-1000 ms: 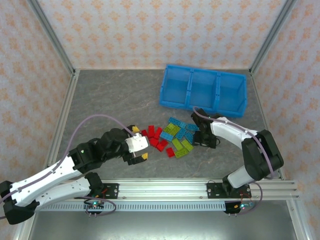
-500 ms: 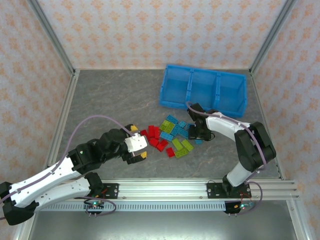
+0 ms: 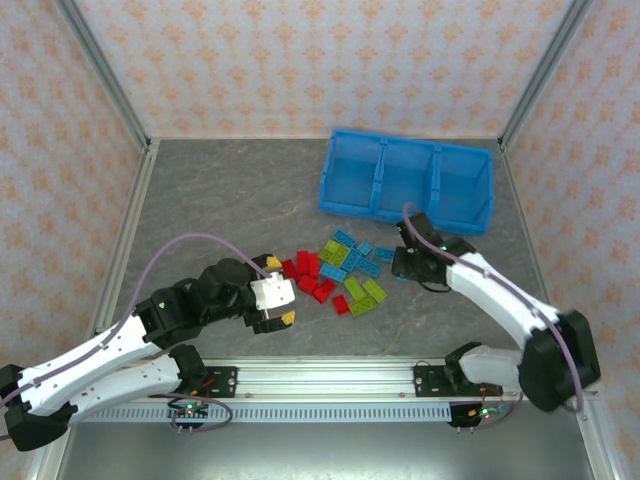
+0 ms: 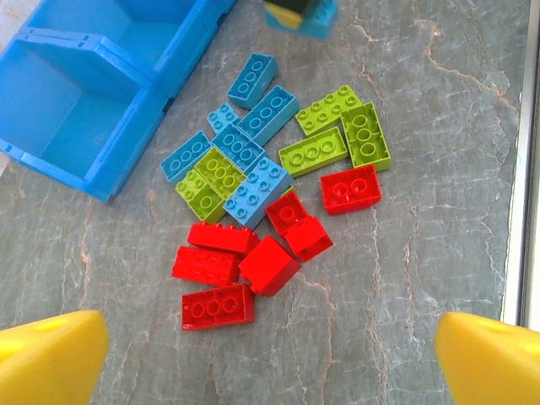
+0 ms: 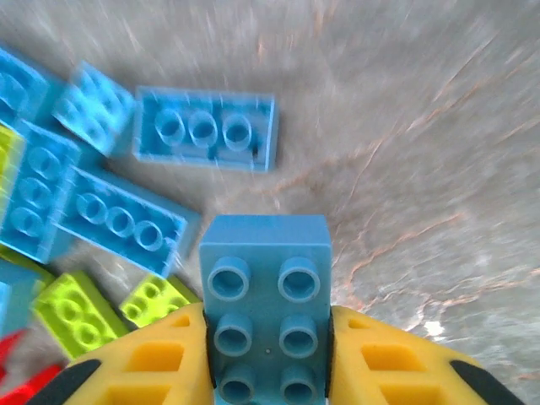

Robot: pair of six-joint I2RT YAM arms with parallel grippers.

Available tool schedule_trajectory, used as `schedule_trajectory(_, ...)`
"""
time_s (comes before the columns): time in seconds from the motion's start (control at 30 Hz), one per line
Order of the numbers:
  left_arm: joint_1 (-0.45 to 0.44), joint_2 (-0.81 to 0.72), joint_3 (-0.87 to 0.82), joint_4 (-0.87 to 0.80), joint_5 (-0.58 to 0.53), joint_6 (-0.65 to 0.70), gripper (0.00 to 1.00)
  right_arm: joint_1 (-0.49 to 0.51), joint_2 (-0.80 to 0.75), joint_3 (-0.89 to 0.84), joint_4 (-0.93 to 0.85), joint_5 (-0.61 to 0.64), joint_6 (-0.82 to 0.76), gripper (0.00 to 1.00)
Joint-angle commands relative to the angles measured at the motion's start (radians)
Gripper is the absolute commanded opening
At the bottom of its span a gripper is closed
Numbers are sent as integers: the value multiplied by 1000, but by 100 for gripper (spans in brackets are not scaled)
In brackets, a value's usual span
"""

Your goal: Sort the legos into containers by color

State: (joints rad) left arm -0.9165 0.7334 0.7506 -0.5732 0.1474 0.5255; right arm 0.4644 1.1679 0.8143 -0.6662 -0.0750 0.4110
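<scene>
Red, lime green and light blue legos [image 3: 340,275] lie in a loose pile on the grey table, just in front of the blue three-compartment tray [image 3: 350,207]. My right gripper [image 3: 403,265] hovers at the pile's right edge, shut on a light blue lego [image 5: 266,312] that stands between its yellow fingers [image 5: 152,371]. My left gripper [image 3: 282,288] is open to the left of the red legos [image 4: 219,270], its yellow fingertips [image 4: 51,359] wide apart with bare table between them. The tray's compartments [image 4: 76,126] look empty.
Loose blue legos [image 5: 207,131] and green ones [image 5: 76,316] lie to the left of the right gripper. A metal rail [image 3: 330,378] runs along the near table edge, and patterned walls enclose the table on three sides.
The right gripper reached left into the pile, then drew back to the right with a light blue lego, its elbow swinging outward. The left arm has barely moved.
</scene>
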Motion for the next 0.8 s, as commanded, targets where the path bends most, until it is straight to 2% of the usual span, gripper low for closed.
schedule_trajectory(0.0,-1,-11,-5,-14,-12,13,100,-16,-127,64,-43,204,65,29)
schedule_trajectory(0.07,-1,-12,-6,-8,-25,11,100,-84,-136,134,-46,258,42,29)
schedule_trajectory(0.17,-1,-13,-7,-4,-51,7,100,-281,-36,252,-14,174,0,29)
schedule_trajectory(0.23,-1,-13,-10,-4,-77,8,100,-383,97,332,20,137,-22,28)
schedule_trajectory(0.33,-1,-8,-12,-5,-113,10,100,-465,317,491,24,92,-37,28)
schedule_trajectory(0.5,-2,-12,-29,10,-140,11,100,-528,611,718,8,59,-39,29)
schedule_trajectory(0.6,-2,-3,-38,19,-159,15,100,-540,721,833,-36,64,-47,32)
schedule_trajectory(0.67,-2,10,-37,17,-170,18,100,-545,763,887,-70,63,-49,40)
schedule_trajectory(0.73,-2,18,-34,12,-175,16,100,-546,781,934,-122,59,-45,54)
schedule_trajectory(0.77,-2,18,-33,12,-181,15,100,-545,776,937,-130,52,-39,56)
